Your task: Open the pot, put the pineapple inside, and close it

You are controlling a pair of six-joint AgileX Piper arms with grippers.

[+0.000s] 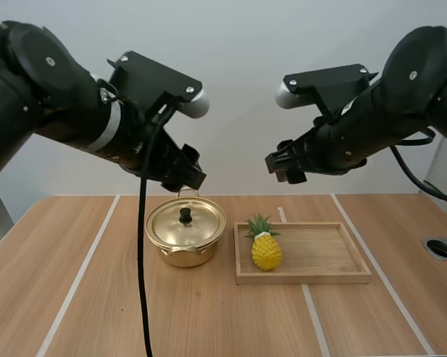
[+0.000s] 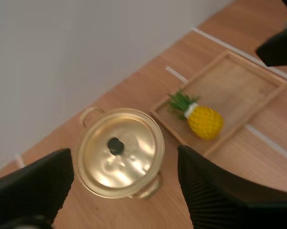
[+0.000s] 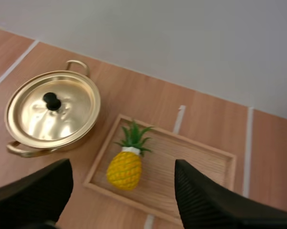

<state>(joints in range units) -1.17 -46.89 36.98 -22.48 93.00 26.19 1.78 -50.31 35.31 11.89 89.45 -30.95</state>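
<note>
pot (image 1: 184, 257) interior hidden under lid (image 1: 201, 221)

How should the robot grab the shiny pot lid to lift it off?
Pinch the black knob at the centre of the lid, coming straight down from above. The knob stands up as the only raised part; the rest of the lid is a smooth, shallow dome lying flat on the pot. The left end effector is open above it, so it seems best placed.

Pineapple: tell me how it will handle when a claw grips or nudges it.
The pineapple looks like a moulded toy, so probably stiff and light. Its rounded body may roll if nudged, though the tray rim should stop it. The thin leaves likely bend; grip the body.
</note>
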